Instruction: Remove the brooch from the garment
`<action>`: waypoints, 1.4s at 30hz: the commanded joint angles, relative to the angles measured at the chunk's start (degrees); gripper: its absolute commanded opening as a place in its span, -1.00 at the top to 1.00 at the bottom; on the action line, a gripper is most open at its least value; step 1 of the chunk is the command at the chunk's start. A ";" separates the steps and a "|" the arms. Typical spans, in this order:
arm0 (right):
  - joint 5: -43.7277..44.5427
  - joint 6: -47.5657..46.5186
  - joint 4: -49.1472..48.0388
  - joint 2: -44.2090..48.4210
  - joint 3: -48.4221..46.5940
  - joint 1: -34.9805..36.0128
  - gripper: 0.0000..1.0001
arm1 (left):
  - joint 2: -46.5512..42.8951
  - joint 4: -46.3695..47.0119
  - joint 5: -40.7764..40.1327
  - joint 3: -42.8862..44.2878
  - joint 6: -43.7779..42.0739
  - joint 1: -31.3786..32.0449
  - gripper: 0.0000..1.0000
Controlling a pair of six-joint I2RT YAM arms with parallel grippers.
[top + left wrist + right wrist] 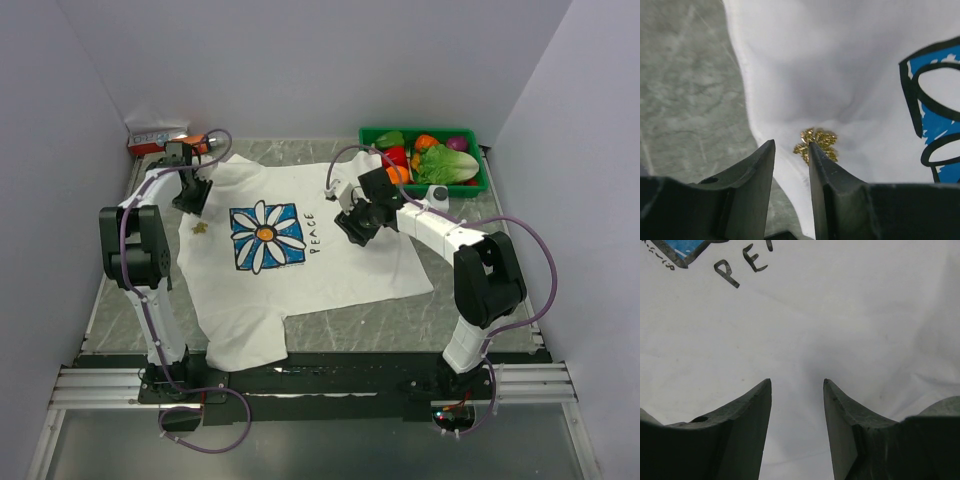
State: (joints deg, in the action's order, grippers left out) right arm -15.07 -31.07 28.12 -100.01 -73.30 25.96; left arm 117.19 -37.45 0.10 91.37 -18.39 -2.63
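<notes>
Top external view: white T-shirt (350,270) lies spread flat across the middle of the grey marble-look table (400,325), blue daisy print (265,236) face up, black "PEACE" lettering (315,233) just right of the print. Brooch (201,228), tiny and gold, is on the shirt near the cloth's left edge, between that edge and the blue square, toward the table's left edge. Left gripper (190,195) hangs over the shirt just behind the brooch. Right gripper (355,225) is over the plain white cloth to the right of the lettering. Green bin (480,180) of toy vegetables stands at the back right corner, a red and white box (158,135) at the back left corner, both off the shirt. Left wrist view: left gripper (791,146) has its fingers (757,175) apart with a narrow gap and nothing clamped between them. The brooch (822,140) lies on the shirt (840,75) right at the tip of the right-hand finger, partly hidden by it; contact possible, can't tell. It is offset to that side, not centred in the gap. Bare table (685,100) shows to the left of the shirt's edge, part of the blue print (940,100) at the right edge of the frame. Right wrist view: right gripper (796,382) has its fingers (750,415) apart, holding nothing, low over wrinkled white shirt (840,315), with the letters "PE" (740,270) up at top left.
</notes>
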 commanded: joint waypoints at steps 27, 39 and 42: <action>-0.31 -0.13 1.15 -0.10 -3.17 0.94 -0.06 | 1.38 -3.15 3.06 0.73 -14.74 1.14 -0.13; -0.57 0.31 0.97 -0.36 -2.90 0.94 -0.07 | 1.38 -4.48 2.46 -0.93 -16.24 1.14 -0.16; -0.66 0.22 0.97 -0.71 -3.34 1.03 -0.07 | 1.55 -2.98 1.31 -0.94 -15.62 1.23 -0.13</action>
State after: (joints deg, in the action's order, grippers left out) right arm -15.09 -31.11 29.26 -100.40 -74.37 26.50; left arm 119.00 -42.41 3.11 90.28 -33.67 -1.67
